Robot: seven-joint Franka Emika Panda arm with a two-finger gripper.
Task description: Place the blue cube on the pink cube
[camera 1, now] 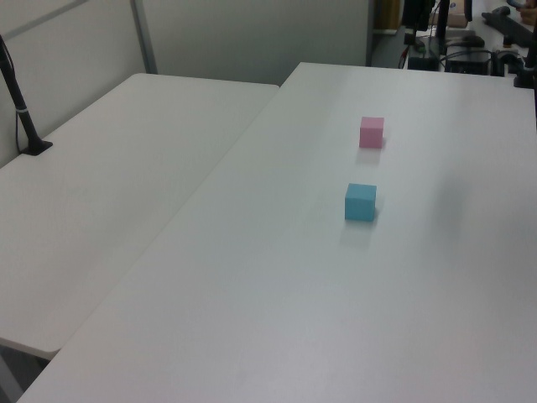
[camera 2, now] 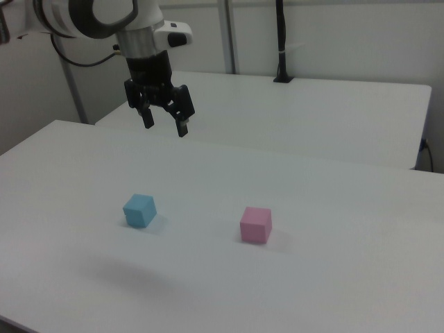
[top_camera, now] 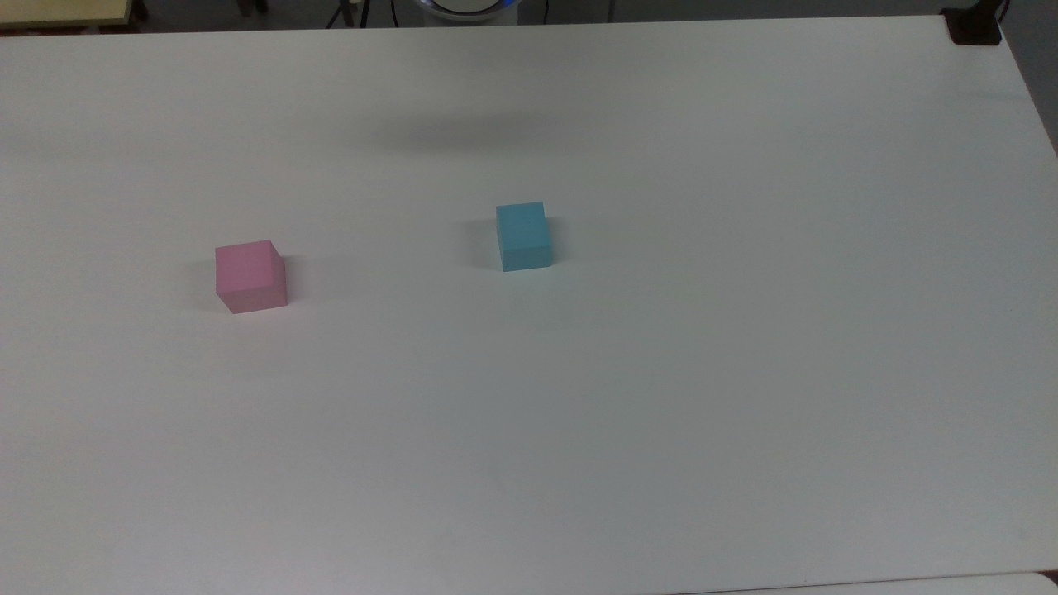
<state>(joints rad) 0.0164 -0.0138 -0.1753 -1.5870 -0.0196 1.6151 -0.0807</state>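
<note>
Claw (camera 2: 165,126) is up in the air in the right view, fingers spread apart, nothing between them, pointing down. It hangs off the white arm (camera 2: 104,15) that comes in from the right view's upper left. It's well above the desk (camera 2: 333,277) and well apart from both cubes.

Blue cube (camera 2: 139,210) sits flat on the desk, below the claw and slightly toward the right view's left. In the top view the blue cube (top_camera: 524,236) is near the middle of the desk (top_camera: 661,413); in the left view the blue cube (camera 1: 360,202) is nearer the camera than the pink one.

Pink cube (camera 2: 255,224) is on the desk too, to the right view's right of the blue one, clear gap between them, not touching. In the top view the pink cube (top_camera: 250,276) lies to the top view's left of blue; in the left view the pink cube (camera 1: 371,132) is farther back.

Both cubes rest flat on a face. A soft shadow (top_camera: 488,136) falls on the desk in the top view, above the blue cube. A second white desk (camera 1: 101,193) butts up alongside at the left view's left, with a black post (camera 1: 21,109) standing on it.
</note>
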